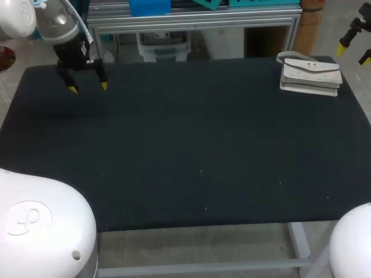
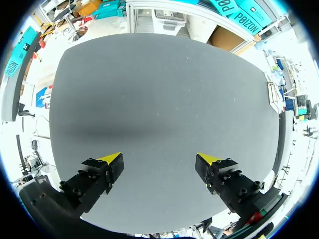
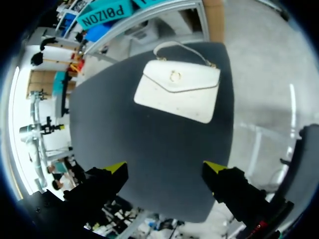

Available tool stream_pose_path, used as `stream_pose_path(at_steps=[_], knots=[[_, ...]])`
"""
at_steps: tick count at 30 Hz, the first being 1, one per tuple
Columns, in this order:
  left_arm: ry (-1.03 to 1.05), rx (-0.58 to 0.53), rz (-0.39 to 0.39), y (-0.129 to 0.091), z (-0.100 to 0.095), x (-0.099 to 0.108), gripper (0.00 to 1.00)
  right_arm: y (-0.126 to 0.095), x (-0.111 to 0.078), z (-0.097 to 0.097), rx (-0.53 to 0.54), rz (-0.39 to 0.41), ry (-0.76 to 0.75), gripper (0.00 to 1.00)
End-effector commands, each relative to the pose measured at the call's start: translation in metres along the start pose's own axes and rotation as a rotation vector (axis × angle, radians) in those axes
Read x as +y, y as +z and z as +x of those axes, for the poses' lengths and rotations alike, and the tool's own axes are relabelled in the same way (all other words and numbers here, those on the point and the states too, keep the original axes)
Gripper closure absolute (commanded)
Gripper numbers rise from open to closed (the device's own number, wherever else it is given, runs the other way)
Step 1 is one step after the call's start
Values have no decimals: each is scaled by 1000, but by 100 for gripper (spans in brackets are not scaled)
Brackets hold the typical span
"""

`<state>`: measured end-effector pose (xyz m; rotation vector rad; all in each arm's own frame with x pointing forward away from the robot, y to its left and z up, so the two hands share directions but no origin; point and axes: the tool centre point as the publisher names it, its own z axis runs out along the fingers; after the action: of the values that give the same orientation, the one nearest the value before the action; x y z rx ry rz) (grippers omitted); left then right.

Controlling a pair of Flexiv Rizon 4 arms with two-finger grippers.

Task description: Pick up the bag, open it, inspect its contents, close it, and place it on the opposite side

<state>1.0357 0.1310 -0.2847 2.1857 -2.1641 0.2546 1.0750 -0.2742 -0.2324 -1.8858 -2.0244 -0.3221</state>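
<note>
Toward the upper right of the head view, you will find the bag [image 1: 310, 74] lying flat on the table [image 1: 185, 150], close to both the far edge and the right edge. It is a pale cream handbag with a pointed flap folded down over its front, a small gold ring clasp at the middle of that flap, and a thin strap fixed with gold fittings that arcs out toward the far edge. From the right wrist view the bag [image 3: 178, 89] lies ahead of the right gripper [image 3: 164, 167], well apart from it, with its flap shut and one short side near the table's rim, where the floor shows just beyond. Your right gripper [image 1: 353, 53] hangs at the upper right corner of the head view, out past the table's corner; its yellow-tipped fingers stand wide apart and hold nothing. Your left gripper [image 1: 87, 87] hangs at the upper left of the head view over the far left corner, fingers likewise spread wide with nothing between them. In the left wrist view the left gripper [image 2: 159, 159] looks across a broad stretch of dark tabletop, and the bag [image 2: 273, 96] shows only as a thin pale sliver at the far rim. That same dark stretch separates the bag from the left side in the head view.
</note>
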Motion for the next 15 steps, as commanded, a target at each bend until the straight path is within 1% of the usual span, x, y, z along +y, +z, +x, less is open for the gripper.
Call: stream_pose_path(at_steps=[1, 4, 9, 15], knots=[[0, -1, -1, 0, 0, 0, 0, 6, -14, 14, -182, -82, -8, 0], [0, -1, -1, 0, 0, 0, 0, 7, -14, 22, -218, -71, -14, 0], [0, -1, -1, 0, 0, 0, 0, 10, -13, 32, -255, -76, -22, 0], [0, -1, -1, 0, 0, 0, 0, 10, -13, 32, -255, -76, -22, 0]])
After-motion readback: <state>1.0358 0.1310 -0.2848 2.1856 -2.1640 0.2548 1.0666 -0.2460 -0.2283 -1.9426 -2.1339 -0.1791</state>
